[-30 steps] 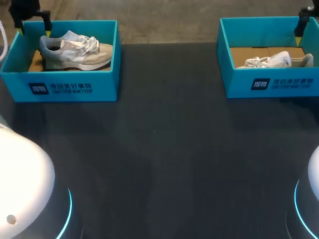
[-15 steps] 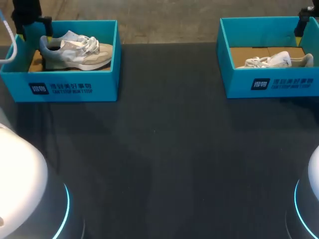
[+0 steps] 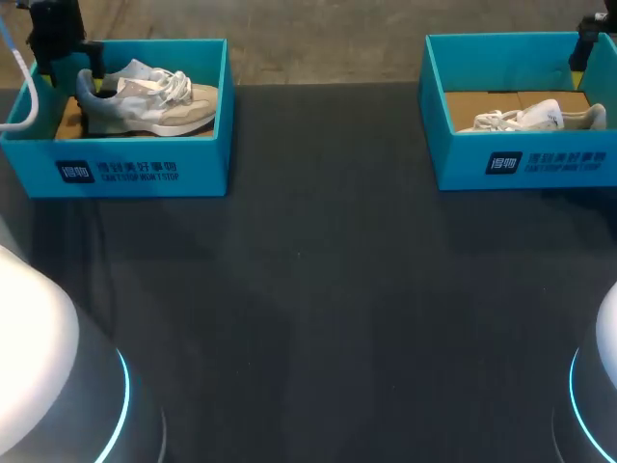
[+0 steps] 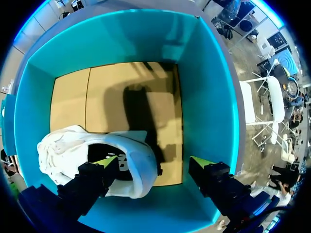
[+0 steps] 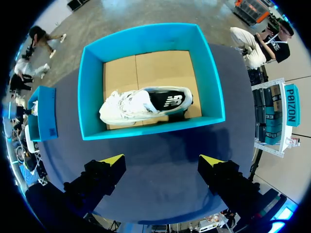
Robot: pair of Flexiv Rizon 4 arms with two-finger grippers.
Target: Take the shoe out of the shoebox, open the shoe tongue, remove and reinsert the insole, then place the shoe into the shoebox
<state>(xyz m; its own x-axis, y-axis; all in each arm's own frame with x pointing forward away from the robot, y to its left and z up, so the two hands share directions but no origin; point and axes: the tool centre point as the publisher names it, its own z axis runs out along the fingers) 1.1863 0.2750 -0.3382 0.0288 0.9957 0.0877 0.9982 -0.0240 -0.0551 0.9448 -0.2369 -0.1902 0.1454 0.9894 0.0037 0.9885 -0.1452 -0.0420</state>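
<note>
Plainly, nearly everything is left to do. From the head view, the left shoe (image 3: 145,96) lies inside the left shoebox (image 3: 145,169), with the left gripper (image 3: 60,43) at the heel end; the right shoe (image 3: 530,118) lies in the right shoebox (image 3: 521,159), the right gripper (image 3: 588,43) by its far corner. From the left wrist view, the fingers stand wide inside the box, one tip at the heel collar, the other by the box's side wall; no grip yet. From the right wrist view, the fingers are spread wide, holding nothing, over the table (image 5: 160,141) short of the box. I judge lifting-out barely begun; tongue, insole and return all remain.
</note>
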